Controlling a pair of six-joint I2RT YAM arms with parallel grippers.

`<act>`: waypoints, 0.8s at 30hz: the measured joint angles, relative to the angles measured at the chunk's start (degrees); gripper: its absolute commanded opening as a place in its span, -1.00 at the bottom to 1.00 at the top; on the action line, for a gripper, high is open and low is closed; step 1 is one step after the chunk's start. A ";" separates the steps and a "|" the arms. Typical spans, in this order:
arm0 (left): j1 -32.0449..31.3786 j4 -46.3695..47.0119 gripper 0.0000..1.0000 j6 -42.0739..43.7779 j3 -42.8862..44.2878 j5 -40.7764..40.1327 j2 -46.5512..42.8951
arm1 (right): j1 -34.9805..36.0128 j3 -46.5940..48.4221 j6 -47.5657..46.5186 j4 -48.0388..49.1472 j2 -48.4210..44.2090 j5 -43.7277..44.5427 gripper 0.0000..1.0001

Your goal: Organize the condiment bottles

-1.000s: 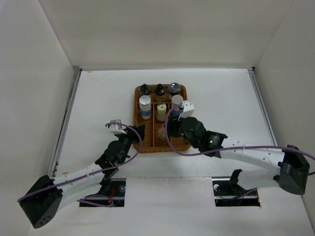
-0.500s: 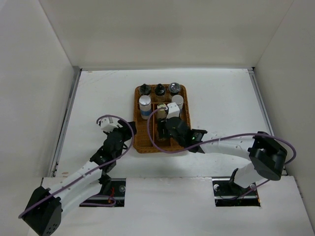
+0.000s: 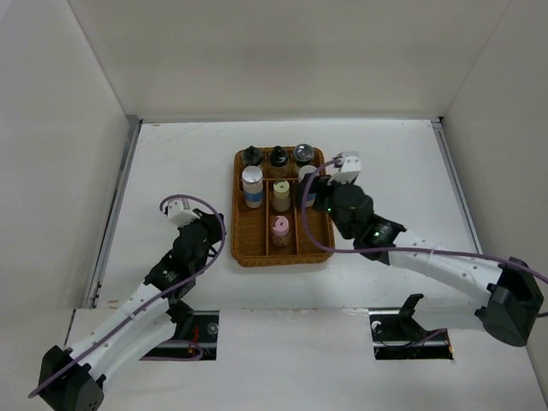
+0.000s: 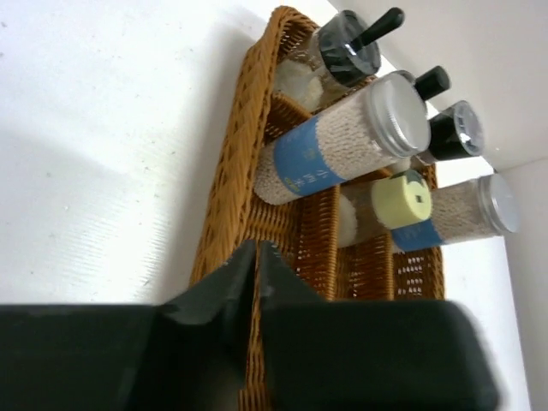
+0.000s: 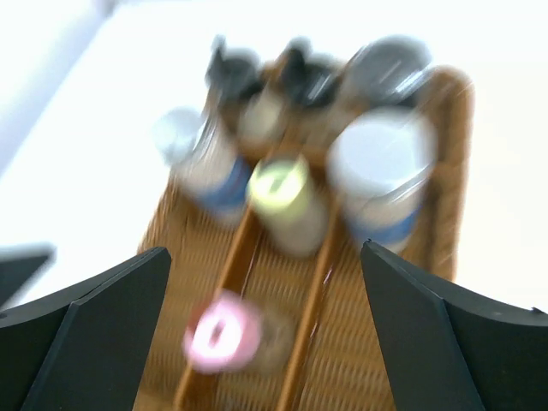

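Top external: the right gripper is pulling back toward the tray's right side, jaws wide and empty. The pink-capped bottle is now standing free in the middle lane. The left gripper is retreating too, closed on nothing. The other bottles are sitting in the tray, so I'm judging the job nearly done, with nothing blocking.

Seven condiment bottles, one wicker tray

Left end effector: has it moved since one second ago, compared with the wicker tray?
Yes. The left end effector has drawn back leftward, off the wicker tray's left rim, and now stands just outside it.
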 measured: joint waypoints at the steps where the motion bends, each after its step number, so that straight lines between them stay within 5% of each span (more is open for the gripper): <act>1: -0.22 -1.53 -1.00 0.70 1.25 0.50 0.00 | -2.03 -0.33 0.15 1.05 -1.64 0.22 1.00; 6: -3.76 -8.79 -1.00 4.26 13.03 2.93 2.78 | -13.75 -6.75 2.84 8.94 -8.44 2.51 1.00; 10: -4.68 -9.62 -0.87 6.05 14.34 1.99 1.29 | -20.72 -15.67 8.07 12.46 -10.01 3.65 1.00; 11: -3.98 -10.14 -0.87 6.40 14.34 1.88 1.33 | -21.84 -17.55 9.27 12.46 -10.01 3.30 0.85; 14: -0.72 -13.53 -0.77 7.21 15.41 1.92 3.61 | -23.82 -20.44 11.82 12.76 -10.16 1.07 -0.05; 16: 1.22 -16.76 -0.60 7.52 17.59 2.10 6.47 | -24.44 -21.07 12.81 13.97 -10.91 -0.11 -0.40; 19: 3.02 -19.78 -0.41 7.85 18.97 2.80 8.26 | -24.44 -21.44 13.73 15.32 -12.98 -0.98 -0.37; 24: 4.09 -21.90 -0.24 8.55 21.31 5.22 8.41 | -24.44 -21.44 14.32 17.18 -12.20 -1.55 0.37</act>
